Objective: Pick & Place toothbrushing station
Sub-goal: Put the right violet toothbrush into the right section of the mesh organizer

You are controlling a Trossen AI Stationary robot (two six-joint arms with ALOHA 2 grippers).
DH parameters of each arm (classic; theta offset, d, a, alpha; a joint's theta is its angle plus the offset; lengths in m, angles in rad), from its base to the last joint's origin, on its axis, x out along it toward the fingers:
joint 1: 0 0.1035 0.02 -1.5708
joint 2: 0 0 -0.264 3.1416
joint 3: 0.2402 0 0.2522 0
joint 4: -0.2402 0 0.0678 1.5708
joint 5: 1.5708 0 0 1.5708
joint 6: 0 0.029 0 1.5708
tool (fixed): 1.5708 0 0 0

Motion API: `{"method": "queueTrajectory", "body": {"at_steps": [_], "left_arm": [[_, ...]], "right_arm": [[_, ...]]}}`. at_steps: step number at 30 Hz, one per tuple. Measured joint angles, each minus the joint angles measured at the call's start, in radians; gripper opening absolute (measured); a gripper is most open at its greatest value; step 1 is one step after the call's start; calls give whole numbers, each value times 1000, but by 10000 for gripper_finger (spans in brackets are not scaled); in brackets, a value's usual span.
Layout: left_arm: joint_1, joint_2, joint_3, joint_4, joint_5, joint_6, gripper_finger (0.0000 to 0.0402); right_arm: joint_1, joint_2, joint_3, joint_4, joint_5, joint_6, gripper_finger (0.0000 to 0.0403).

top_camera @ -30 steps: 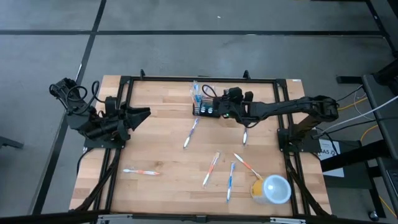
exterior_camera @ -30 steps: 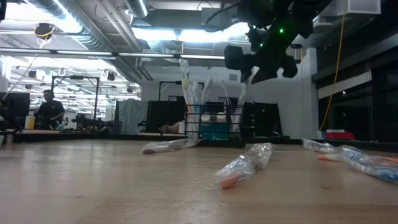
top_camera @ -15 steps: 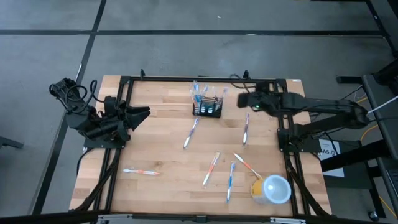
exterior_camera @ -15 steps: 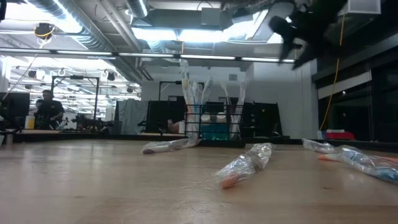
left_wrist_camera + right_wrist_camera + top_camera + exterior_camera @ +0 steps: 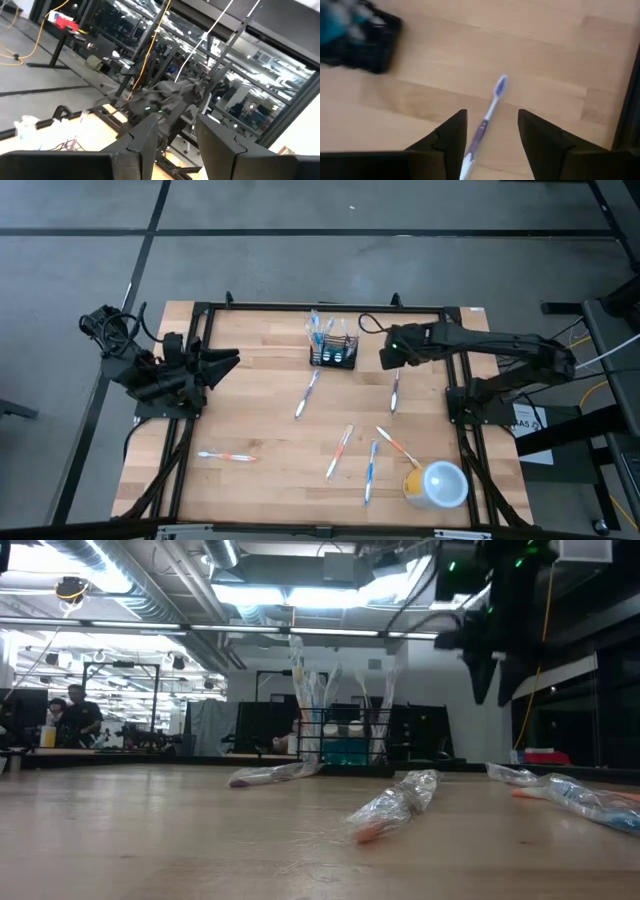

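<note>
The right hand point(image 5: 386, 356) has swung back beside the holder point(image 5: 333, 354), above a purple toothbrush point(image 5: 485, 117). Its fingers gape, empty (the left hand point(image 5: 232, 361) waits parted at the table point(image 5: 260, 420) edge).

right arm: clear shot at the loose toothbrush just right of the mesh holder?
Probably yes. The right gripper hangs open just above that toothbrush, which shows between its fingers in the right wrist view. Only bare table surrounds it; the mesh holder sits off to one side.

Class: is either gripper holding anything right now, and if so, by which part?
Nothing is held: the right gripper hangs open above a toothbrush; the left gripper is open too.
</note>
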Motion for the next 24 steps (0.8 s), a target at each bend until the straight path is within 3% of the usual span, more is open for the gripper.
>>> {"method": "queueTrajectory", "body": {"at_steps": [7, 15, 24], "left_arm": [[-1, 0, 0, 64, 30, 64, 127], [-1, 2, 0, 65, 35, 74, 127], [-1, 2, 0, 68, 52, 63, 128]], "right_arm": [[-115, 112, -46, 63, -93, -50, 208], [-132, 137, -214, 266, -172, 18, 206], [-132, 137, -238, 334, -137, 31, 190]]}}
